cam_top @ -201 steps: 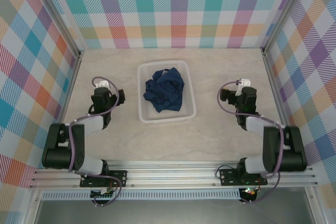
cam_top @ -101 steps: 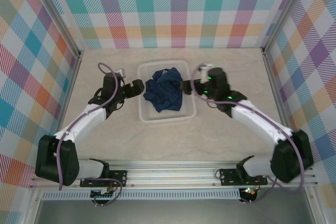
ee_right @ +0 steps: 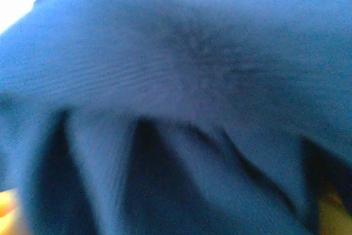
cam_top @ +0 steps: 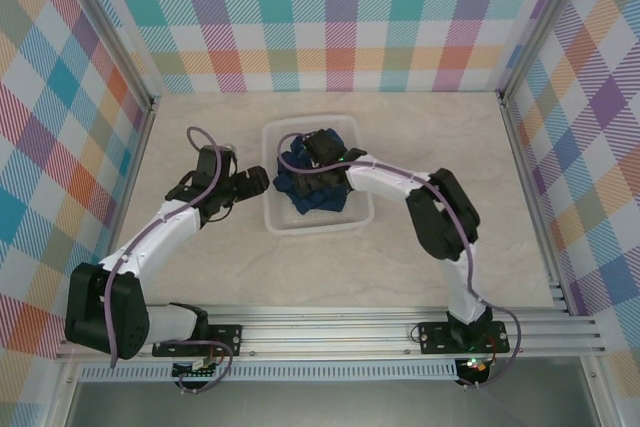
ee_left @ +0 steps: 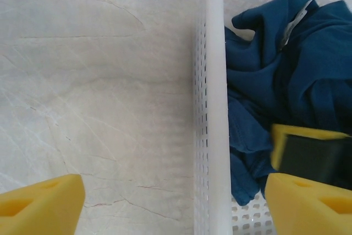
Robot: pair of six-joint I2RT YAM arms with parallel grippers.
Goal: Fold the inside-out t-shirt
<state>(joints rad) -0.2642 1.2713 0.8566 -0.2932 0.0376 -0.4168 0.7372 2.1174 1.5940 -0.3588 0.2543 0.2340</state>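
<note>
From their bases at the near rail (cam_top: 330,332), both arms have unfolded within the last second. They were tucked at either side, well clear of the basket (cam_top: 318,227), and now both reach to it. The left tool (cam_top: 257,183) has come up to the basket's left side and stands open. Its yellow tips (ee_left: 41,205) are wide apart astride the white mesh, one over the tabletop (cam_top: 300,277), the other inside.

The right tool (cam_top: 318,152) has swung further, over the rim and down onto the shirt (cam_top: 310,197). Its own view is blurred navy cloth with yellow at the two lower corners, so its jaws look apart and not yet closed on fabric. The shirt lies crumpled in the basket, unmoved.

I judge this the opening grab: the shirt must first come out, and all spreading and folding is left to do.

The tabletop is pale and marbled, with the basket midway back. Beyond it, plaid walls (cam_top: 340,17) in many colours close three sides.
</note>
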